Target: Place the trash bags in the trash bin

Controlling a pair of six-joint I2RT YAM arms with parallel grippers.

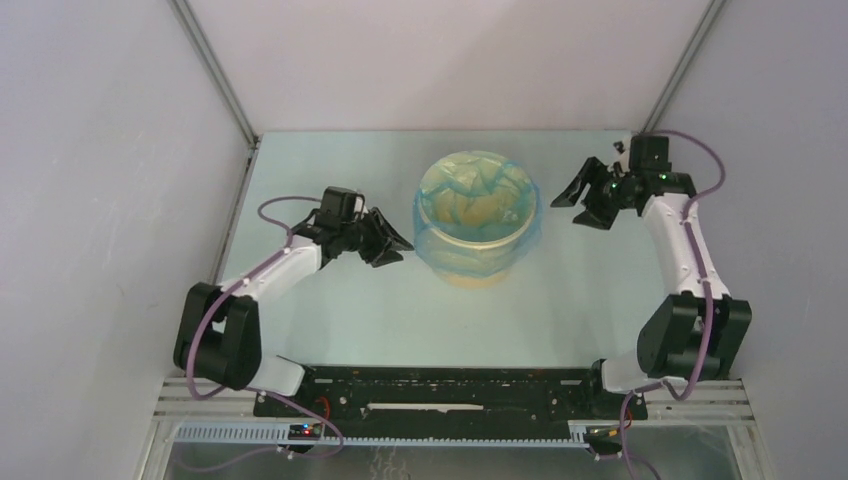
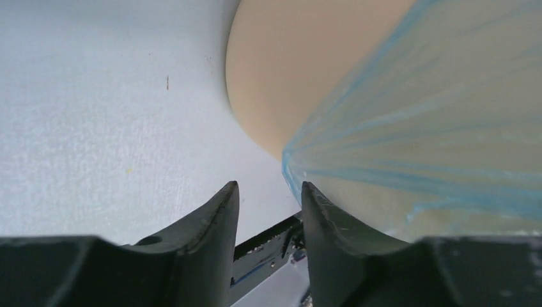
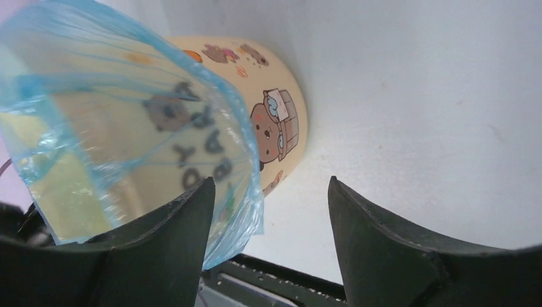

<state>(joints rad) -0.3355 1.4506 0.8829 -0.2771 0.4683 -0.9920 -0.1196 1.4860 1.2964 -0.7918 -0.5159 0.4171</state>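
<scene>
The pale yellow trash bin (image 1: 470, 272) stands upright at the table's middle. The light-blue trash bag (image 1: 478, 192) lines its inside, and its film is folded out over the rim and down the upper wall. My left gripper (image 1: 395, 243) is just left of the bin, open and holding nothing. In the left wrist view, the bag's hem (image 2: 415, 141) and the bare bin wall (image 2: 287, 64) lie right beside my left gripper (image 2: 270, 187). My right gripper (image 1: 578, 208) hangs open to the bin's right. In the right wrist view, the bag (image 3: 115, 115) covers the bin's printed side (image 3: 281, 121) next to my empty right gripper (image 3: 270, 181).
The pale table (image 1: 330, 320) is fenced by grey walls, with metal posts at the back corners. A black rail (image 1: 450, 385) carrying both arm bases runs along the near edge.
</scene>
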